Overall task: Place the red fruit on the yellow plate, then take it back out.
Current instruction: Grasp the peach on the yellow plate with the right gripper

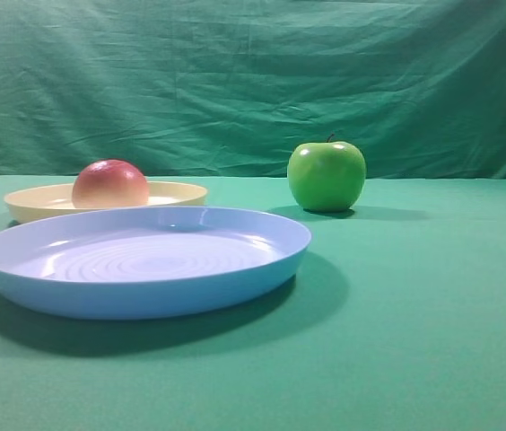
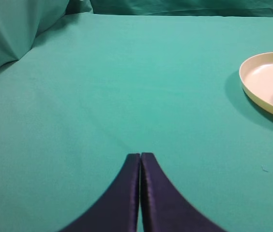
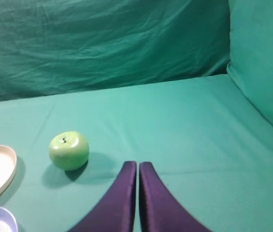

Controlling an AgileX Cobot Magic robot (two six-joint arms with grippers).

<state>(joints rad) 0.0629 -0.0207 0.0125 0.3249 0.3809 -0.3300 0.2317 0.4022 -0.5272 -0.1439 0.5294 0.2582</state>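
Red fruit [image 1: 109,184] resting on the yellow plate [image 1: 177,192], both pincers closed and empty.

The left gripper [image 2: 140,155] has its jaws pressed together over bare green cloth [image 2: 127,87]; the plate lies ahead to its right. The right gripper [image 3: 137,164], also closed, has a green apple [image 3: 68,150] just ahead to its left, and a blue plate [image 1: 145,260] nearer.

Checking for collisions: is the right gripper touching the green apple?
Apart. The right wrist view shows green cloth between the right gripper, fingers shut, and the green apple off to its left.
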